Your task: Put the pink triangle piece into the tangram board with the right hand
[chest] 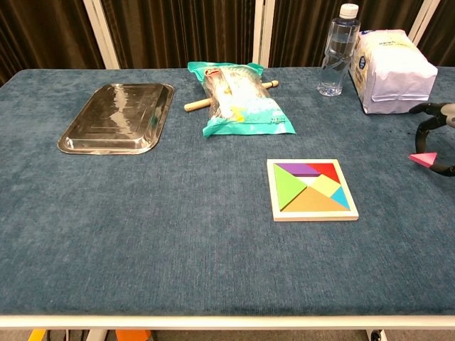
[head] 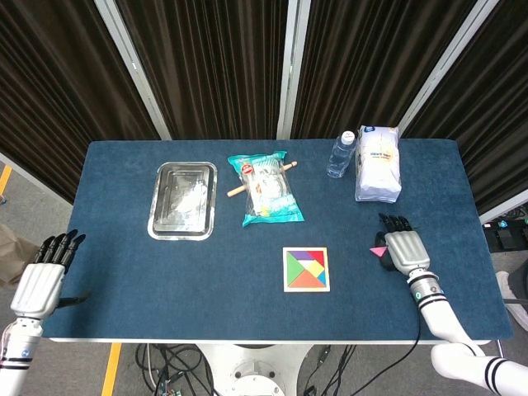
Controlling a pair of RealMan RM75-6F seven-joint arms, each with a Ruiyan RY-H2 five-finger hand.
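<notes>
right hand [head: 403, 249] pinches triangle [chest: 424, 158], lifted off table, at 3 o'clock of board [chest: 311, 190] | left hand [head: 41, 280] open, idle | risk: thin fingertip pinch may slip; piece could land skewed beside its slot

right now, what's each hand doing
Left hand: open, holding nothing, off the table's left edge.
Right hand: holding the pink triangle piece, lifted off the cloth.

A tray [head: 182, 200] lies at the table's [head: 124, 280] left, a snack bag [head: 267, 191] beside it. The bottle [head: 340, 154] and sack [head: 378, 163] stand behind the puzzle board [head: 306, 270].
</notes>
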